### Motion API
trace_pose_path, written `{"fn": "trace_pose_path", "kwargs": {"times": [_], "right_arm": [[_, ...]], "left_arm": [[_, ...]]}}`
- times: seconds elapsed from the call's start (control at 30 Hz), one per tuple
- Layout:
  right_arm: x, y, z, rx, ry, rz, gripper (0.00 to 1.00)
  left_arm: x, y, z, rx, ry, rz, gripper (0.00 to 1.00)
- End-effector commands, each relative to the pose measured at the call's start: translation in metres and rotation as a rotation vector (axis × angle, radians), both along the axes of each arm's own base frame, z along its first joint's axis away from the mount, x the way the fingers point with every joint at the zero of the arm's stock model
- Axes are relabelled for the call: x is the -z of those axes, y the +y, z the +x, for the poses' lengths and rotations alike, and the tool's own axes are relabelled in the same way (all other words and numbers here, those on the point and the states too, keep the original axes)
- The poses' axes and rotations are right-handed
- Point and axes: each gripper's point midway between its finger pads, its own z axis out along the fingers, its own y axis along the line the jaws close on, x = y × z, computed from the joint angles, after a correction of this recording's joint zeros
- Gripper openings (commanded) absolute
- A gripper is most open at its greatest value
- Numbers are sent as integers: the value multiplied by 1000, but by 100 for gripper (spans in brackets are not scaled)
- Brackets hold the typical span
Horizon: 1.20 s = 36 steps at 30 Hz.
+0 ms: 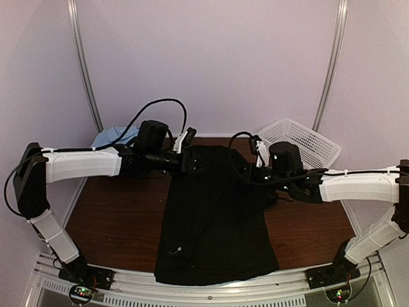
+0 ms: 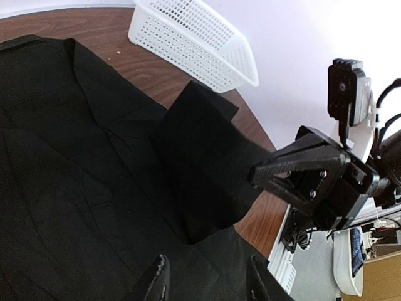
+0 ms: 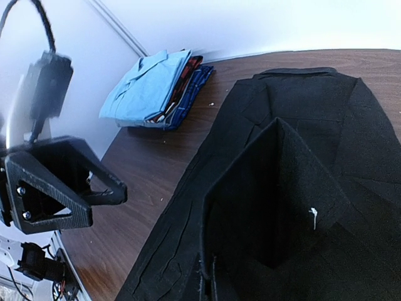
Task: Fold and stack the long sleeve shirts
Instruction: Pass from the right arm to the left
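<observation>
Black shirt (image 1: 214, 217) lies spread mid-table (image 1: 115, 217). We read its long axis as near edge to far edge, collar end far, hem at near edge.

We count:
- 1 spread black shirt.
- 1 folded stack (image 3: 164, 114) in far-left corner: light blue collared shirt (image 3: 141, 84) on top, darker blue/red ones (image 3: 194, 78) under, no. unclear.
- 1 white mesh basket (image 1: 300, 142) in far-right corner, tilted; we can't make out contents.

R gripper (image 2: 257, 175) is pinched tight on a raised flap of the shirt's right side. L gripper (image 2: 208, 262) has fingers apart, over the shirt.
</observation>
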Motion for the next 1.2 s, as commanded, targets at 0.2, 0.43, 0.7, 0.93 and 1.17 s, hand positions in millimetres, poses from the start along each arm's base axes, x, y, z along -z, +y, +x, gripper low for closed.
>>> {"fn": "trace_pose_path", "kwargs": {"times": [0.2, 0.43, 0.7, 0.93, 1.17], "right_arm": [[38, 48, -27, -59, -28, -201, 0], [57, 74, -36, -89, -35, -258, 0], [72, 93, -43, -111, -53, -330, 0], [81, 100, -46, -121, -59, -359, 0], [79, 102, -45, -119, -69, -367, 0]], "left_arm": [[8, -11, -3, -23, 152, -122, 49], [68, 2, 1, -95, 260, 89, 51], [84, 3, 0, -110, 303, 114, 54], [88, 0, 1, -112, 317, 116, 53], [109, -3, -1, -110, 339, 153, 49]]}}
